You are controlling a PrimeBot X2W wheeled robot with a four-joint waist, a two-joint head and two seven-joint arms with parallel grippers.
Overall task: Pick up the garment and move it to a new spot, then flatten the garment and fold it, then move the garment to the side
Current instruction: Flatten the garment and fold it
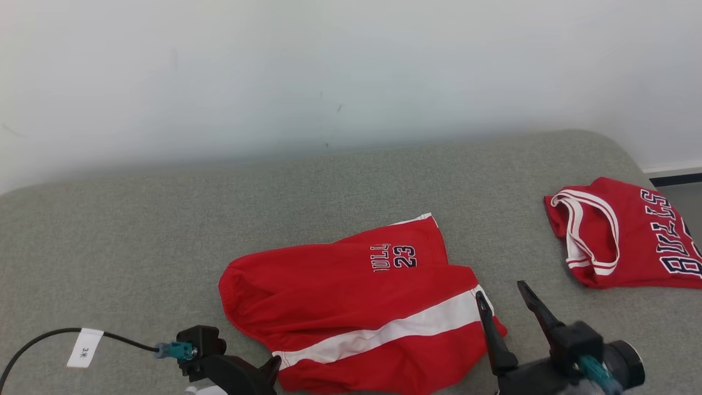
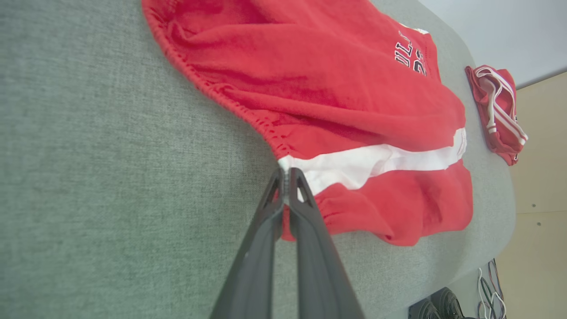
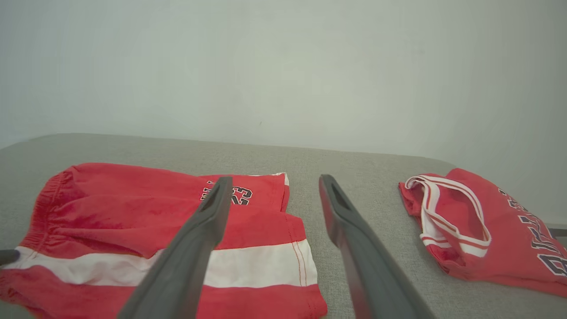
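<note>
Red shorts [image 1: 340,291] lie crumpled near the front middle of the grey tabletop [image 1: 137,247], and the left claw [image 2: 287,175] is clamped on their elastic waistband, its two fingers pressed together right where the single white stripe meets the gathered edge. In the head view that left claw [image 1: 274,362] is largely cut off by the bottom border, with just a dark tip touching the stripe's end, so the pinch itself is legible from the left wrist view. The right claw [image 1: 500,292] hangs over the opposite, leg-hem side of the shorts with its two fingers spread well apart and nothing between them; the right wrist view looks between those parted fingers of the right claw [image 3: 274,181] at the shorts [image 3: 133,208], and a small dark tip sits at that picture's left border by the stripe. The lettering above the number 23 is partly folded under, reading only as "ULL", and the shorts' near edge runs out of the head view. There are two red garments in all: the second, a jersey [image 1: 620,236] with white trim, sits well apart at the tabletop's right end, its lettering cropped by the frame. A black cable with a white tag [image 1: 84,348] curves in at the lower left. The left wrist view also catches dark shoes [image 2: 436,305] on the floor below.
</note>
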